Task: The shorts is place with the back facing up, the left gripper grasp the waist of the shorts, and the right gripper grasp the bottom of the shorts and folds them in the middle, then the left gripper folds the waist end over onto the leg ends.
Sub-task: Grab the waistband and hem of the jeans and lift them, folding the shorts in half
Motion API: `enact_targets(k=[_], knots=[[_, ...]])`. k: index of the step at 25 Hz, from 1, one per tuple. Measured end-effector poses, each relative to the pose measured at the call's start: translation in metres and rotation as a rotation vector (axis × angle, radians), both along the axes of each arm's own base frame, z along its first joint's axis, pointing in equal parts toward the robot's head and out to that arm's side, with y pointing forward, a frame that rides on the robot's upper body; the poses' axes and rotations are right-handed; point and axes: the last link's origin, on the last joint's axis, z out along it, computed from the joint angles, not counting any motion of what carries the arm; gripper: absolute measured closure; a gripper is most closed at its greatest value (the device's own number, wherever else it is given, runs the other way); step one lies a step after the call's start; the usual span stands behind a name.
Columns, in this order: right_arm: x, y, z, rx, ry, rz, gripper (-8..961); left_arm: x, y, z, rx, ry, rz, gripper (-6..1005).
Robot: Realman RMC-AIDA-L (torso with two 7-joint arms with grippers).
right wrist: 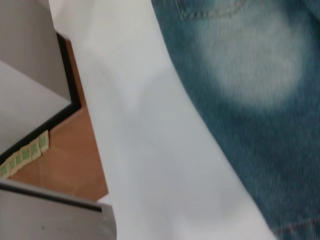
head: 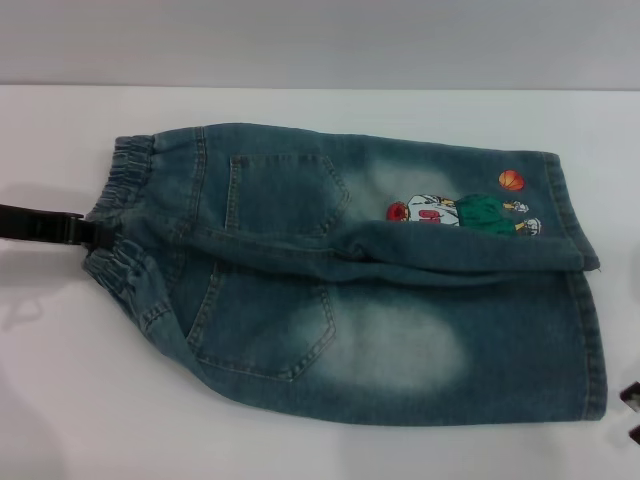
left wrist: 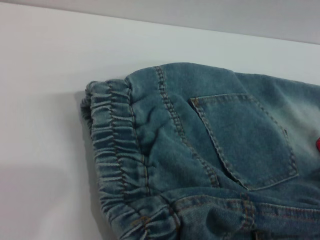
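Observation:
The faded blue denim shorts (head: pixel 400 340) lie flat on the white table, back up, with both patch pockets showing. The ruffled waist (head: pixel 125 215) points left and the leg ends (head: pixel 585 330) point right. The far leg carries the cartoon figure and orange basketball print (head: pixel 512 180) and overlaps the near leg along the middle crease. My left gripper (head: pixel 88 233) reaches in from the left, its black tip at the middle of the waist. The waist (left wrist: pixel 112 150) shows in the left wrist view. Only slivers of my right gripper (head: pixel 632 413) show at the lower right edge, just off the near leg's hem.
The white table (head: pixel 60 400) spreads around the shorts, with a grey wall behind it. In the right wrist view the near leg (right wrist: pixel 260 75) lies beside bare tabletop (right wrist: pixel 150 150), and past the table's edge are an orange-brown floor (right wrist: pixel 65 165) and grey furniture (right wrist: pixel 30 50).

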Motion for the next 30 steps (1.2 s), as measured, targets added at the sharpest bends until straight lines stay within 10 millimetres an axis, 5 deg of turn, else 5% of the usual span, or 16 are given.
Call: enact_targets(k=[9, 30], knots=[[0.007, -0.003, 0.002, -0.025, -0.068, -0.02, 419, 0.004, 0.001, -0.005, -0.007, -0.005, -0.007, 951], [0.002, 0.005, -0.029, -0.002, -0.156, 0.037, 419, 0.008, 0.002, -0.007, -0.017, -0.014, -0.015, 952]])
